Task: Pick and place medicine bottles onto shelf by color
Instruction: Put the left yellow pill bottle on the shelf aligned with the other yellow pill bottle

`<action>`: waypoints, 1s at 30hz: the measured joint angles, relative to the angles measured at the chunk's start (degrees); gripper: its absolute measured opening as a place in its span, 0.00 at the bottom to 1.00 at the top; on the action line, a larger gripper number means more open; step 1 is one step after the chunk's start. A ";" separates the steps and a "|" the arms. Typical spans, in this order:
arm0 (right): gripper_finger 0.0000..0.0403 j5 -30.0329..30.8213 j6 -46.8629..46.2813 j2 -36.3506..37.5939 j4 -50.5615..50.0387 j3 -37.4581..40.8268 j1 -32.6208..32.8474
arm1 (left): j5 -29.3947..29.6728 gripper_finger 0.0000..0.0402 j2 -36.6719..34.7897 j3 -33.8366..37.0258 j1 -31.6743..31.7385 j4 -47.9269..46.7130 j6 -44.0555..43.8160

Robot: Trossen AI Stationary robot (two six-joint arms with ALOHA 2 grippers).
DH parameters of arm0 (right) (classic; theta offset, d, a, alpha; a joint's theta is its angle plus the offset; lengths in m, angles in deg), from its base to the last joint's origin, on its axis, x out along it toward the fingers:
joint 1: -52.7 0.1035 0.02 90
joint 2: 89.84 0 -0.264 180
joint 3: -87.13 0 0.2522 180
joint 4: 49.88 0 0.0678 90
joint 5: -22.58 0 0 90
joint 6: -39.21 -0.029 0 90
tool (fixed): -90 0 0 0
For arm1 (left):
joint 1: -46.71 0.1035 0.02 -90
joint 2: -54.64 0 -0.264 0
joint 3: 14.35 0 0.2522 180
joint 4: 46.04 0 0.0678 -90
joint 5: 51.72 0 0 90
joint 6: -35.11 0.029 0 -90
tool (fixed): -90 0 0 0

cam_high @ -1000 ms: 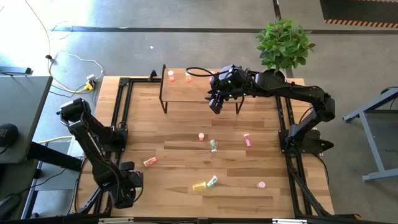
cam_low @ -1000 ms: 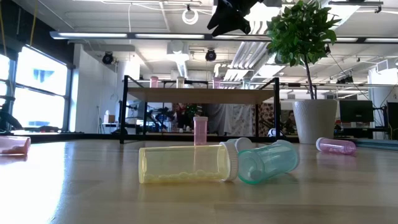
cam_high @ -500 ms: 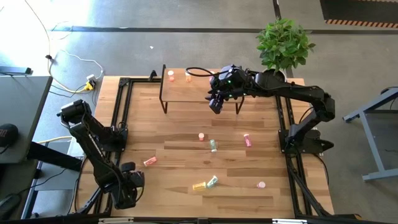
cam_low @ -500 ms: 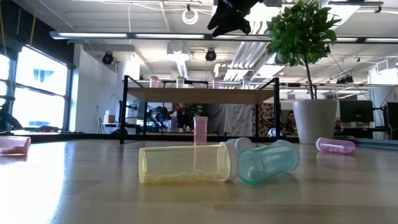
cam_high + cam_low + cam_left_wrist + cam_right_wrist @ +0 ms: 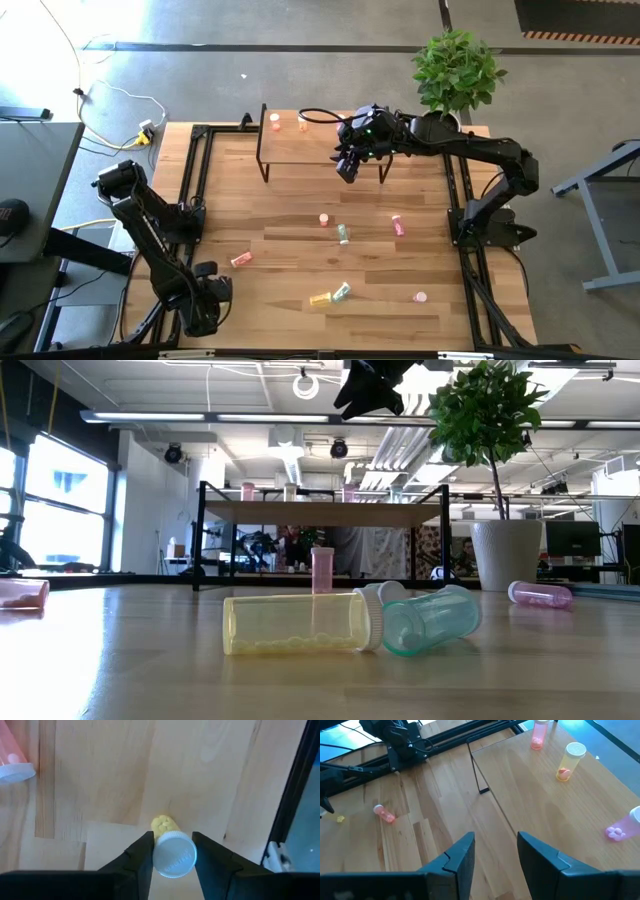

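At the table's near left corner my left gripper (image 5: 205,302) (image 5: 172,840) points down, shut on a small bottle with a white cap and yellow pills (image 5: 165,824); the high view hides this bottle under the gripper. My right gripper (image 5: 346,168) (image 5: 495,842) hangs open and empty above the right end of the shelf (image 5: 320,142). Four bottles (image 5: 570,760) sit on the shelf board. Other bottles lie loose on the tabletop, among them a yellow one (image 5: 300,624) lying beside a green one (image 5: 430,618), and a pink one standing upright (image 5: 322,570). My left gripper pinches the bottle's white cap (image 5: 174,855) between its two fingers, one on each side. The fingers come from above, pointing down. The bottle stands about upright with its cap facing up; whether its bottom rests on the table I cannot tell.
A salmon bottle (image 5: 12,755) lies close to my left gripper. More bottles (image 5: 344,234) are scattered across the table's middle and near right. A potted plant (image 5: 457,68) stands at the far right corner. Black frame rails (image 5: 195,170) run along both table sides.
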 joint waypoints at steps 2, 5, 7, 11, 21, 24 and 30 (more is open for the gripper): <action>0.35 0.00 0.00 0.00 0.02 -0.01 0.00 | -0.14 0.29 -0.19 -0.71 0.95 -0.17 0.65; 0.35 0.00 0.00 0.00 0.02 0.00 0.00 | -0.11 0.29 -0.86 -2.67 3.41 -1.08 3.56; 0.35 0.00 0.00 0.00 0.02 0.00 0.00 | -0.11 0.28 -1.41 -4.21 5.77 -2.91 5.97; 0.35 0.00 0.00 0.00 0.00 0.00 0.00 | 0.30 0.28 -2.63 -7.91 11.80 -7.64 12.21; 0.35 5.36 0.01 -0.02 -0.13 0.00 -0.03 | 2.86 0.28 -4.31 -17.09 30.44 -17.85 34.50; 0.35 8.21 0.02 -0.02 -0.13 0.00 -0.47 | 3.18 0.28 -4.34 -19.71 36.06 -19.65 42.11; 0.35 8.41 0.01 -0.02 -0.03 0.00 -2.60 | 3.18 0.28 -4.31 -24.21 46.88 -20.71 55.27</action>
